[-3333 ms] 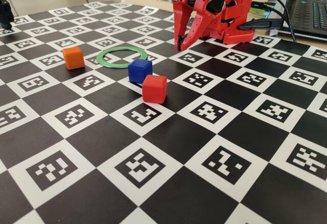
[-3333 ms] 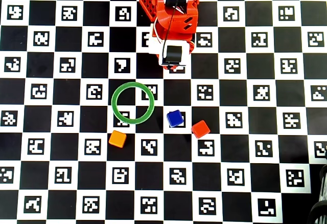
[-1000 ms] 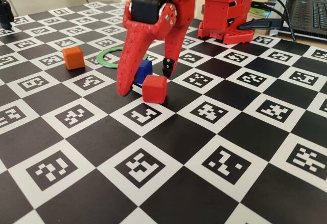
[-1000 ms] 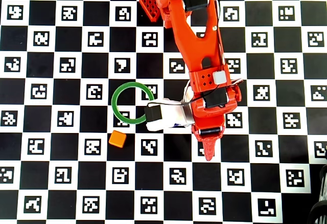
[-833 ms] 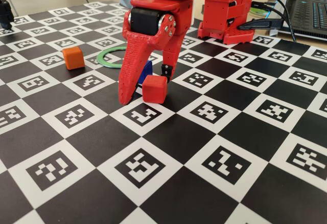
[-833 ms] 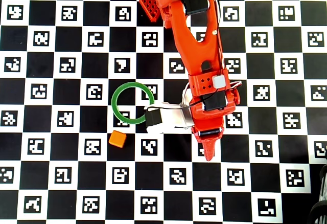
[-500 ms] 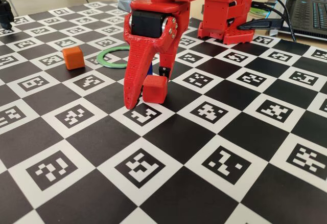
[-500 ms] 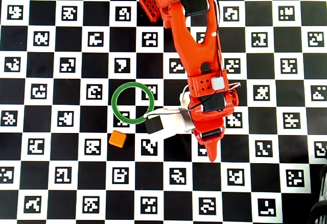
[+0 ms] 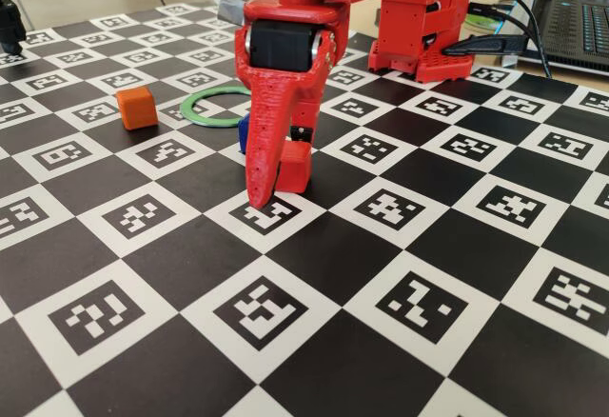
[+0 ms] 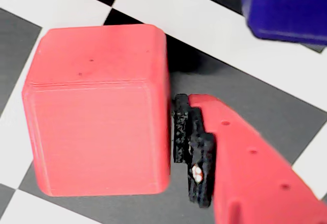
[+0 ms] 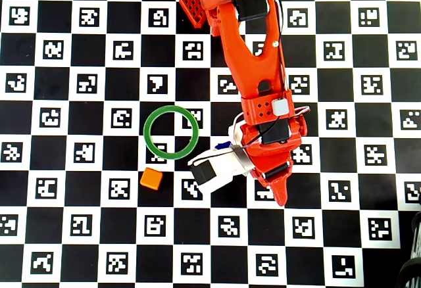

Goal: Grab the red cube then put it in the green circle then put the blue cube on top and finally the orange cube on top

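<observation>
The red cube (image 9: 296, 168) stands on the checkered board between the jaws of my red gripper (image 9: 283, 171). The long finger's tip rests on the board in front of the cube. In the wrist view the red cube (image 10: 99, 111) fills the left half. One black-padded finger (image 10: 240, 173) lies against its right side; the other finger is hidden. The blue cube (image 9: 244, 133) sits just behind the gripper and shows in the wrist view (image 10: 286, 6) at the top right. The green circle (image 9: 211, 122) lies empty behind it, and the orange cube (image 9: 137, 108) is to its left.
The arm's red base (image 9: 423, 27) stands at the back. A laptop (image 9: 576, 22) and cables (image 9: 500, 44) lie at the back right, off the board. In the overhead view the green circle (image 11: 146, 132) and the orange cube (image 11: 151, 178) lie left of the arm.
</observation>
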`<state>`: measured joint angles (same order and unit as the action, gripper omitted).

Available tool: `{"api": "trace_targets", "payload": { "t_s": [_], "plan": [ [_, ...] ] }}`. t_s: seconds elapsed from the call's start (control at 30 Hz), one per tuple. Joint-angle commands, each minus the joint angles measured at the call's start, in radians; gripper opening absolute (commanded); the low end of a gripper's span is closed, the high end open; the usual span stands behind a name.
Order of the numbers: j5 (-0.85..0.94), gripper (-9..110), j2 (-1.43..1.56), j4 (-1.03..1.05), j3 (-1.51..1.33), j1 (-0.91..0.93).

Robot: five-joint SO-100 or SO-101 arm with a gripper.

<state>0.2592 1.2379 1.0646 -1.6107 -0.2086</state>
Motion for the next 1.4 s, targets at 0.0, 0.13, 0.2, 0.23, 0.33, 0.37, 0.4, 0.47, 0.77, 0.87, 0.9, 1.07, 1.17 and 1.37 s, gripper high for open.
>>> {"api": "trace_targets", "payload": {
  "t_s": [0.0, 0.13, 0.2, 0.23, 0.33, 0.37, 0.4, 0.47, 0.77, 0.87, 0.9, 1.07, 1.17, 1.37],
  "plan": [
    [-0.002, 38, 0.038, -0.011, 0.029, -0.006],
    [-0.003, 25, 0.038, -0.011, 0.029, -0.008],
    [-0.002, 21, 0.040, -0.011, 0.029, -0.008],
    [0.000, 19, 0.040, -0.011, 0.029, -0.008],
    [0.003, 16, 0.041, -0.011, 0.029, -0.011],
    [0.003, 15, 0.043, -0.008, 0.029, -0.011],
    [0.002, 15, 0.044, -0.005, 0.032, -0.011],
    [-0.005, 14, 0.054, 0.023, 0.049, -0.011],
    [-0.137, 13, 0.212, 0.354, 0.282, 0.008],
    [-0.155, 13, 0.310, 0.466, 0.318, 0.046],
    [-0.153, 12, 0.341, 0.499, 0.318, 0.067],
    [-0.084, 12, 0.472, 0.577, 0.259, 0.219],
    [-0.025, 12, 0.512, 0.560, 0.190, 0.325],
    [0.072, 13, 0.535, 0.449, 0.034, 0.466]
  ]
}}
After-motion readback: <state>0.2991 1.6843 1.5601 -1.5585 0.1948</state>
